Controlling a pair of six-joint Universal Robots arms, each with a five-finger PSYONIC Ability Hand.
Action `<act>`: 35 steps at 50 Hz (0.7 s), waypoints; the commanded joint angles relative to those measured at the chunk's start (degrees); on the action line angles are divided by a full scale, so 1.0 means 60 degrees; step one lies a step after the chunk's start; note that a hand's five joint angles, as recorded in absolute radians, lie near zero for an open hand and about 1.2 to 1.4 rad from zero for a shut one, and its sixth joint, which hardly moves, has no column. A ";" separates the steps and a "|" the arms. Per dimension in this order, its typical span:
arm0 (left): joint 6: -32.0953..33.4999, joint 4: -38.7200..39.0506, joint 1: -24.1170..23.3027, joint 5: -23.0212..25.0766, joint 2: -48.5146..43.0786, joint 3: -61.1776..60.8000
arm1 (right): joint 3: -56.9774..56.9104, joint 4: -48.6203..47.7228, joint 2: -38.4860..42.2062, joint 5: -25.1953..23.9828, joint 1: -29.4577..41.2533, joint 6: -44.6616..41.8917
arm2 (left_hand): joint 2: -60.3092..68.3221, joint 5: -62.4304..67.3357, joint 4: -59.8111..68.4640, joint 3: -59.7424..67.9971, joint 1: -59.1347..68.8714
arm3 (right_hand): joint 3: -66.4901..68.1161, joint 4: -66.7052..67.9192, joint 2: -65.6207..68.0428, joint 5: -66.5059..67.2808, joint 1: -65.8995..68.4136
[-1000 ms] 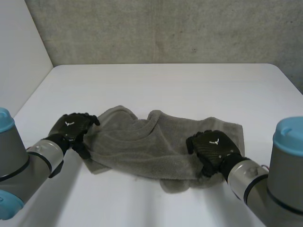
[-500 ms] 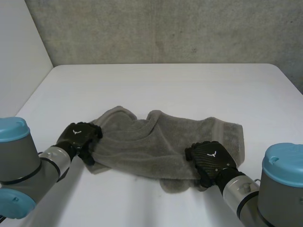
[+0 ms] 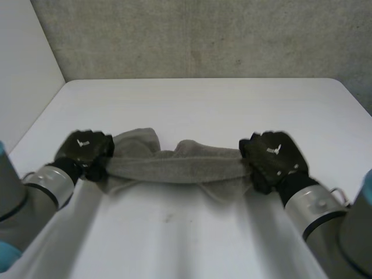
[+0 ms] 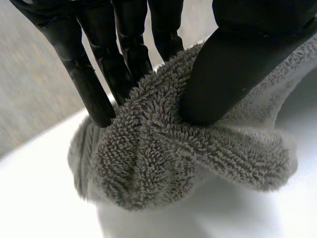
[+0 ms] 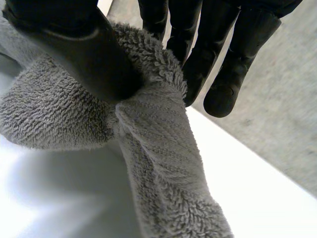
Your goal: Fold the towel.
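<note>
Two-handed, held the towel (image 3: 174, 168) stretched across mid-frame over the bench (image 3: 192, 104). Pinched its bunched ends between thumb and fingers: left robot hand (image 3: 86, 150) at middle left, right robot hand (image 3: 272, 157) at middle right.

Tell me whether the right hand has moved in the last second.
Yes. The right hand, pinching the towel, now sits higher above the table.
</note>
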 commanded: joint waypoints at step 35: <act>-0.1939 0.0122 -0.0708 -0.1674 -0.0896 0.7809 | -0.8070 -0.1848 0.2659 -0.0120 -0.0737 -0.1812 | 0.1767 0.2101 0.1726 0.1813 0.2237 | 0.0694 0.0546 0.1084 0.0770 0.0933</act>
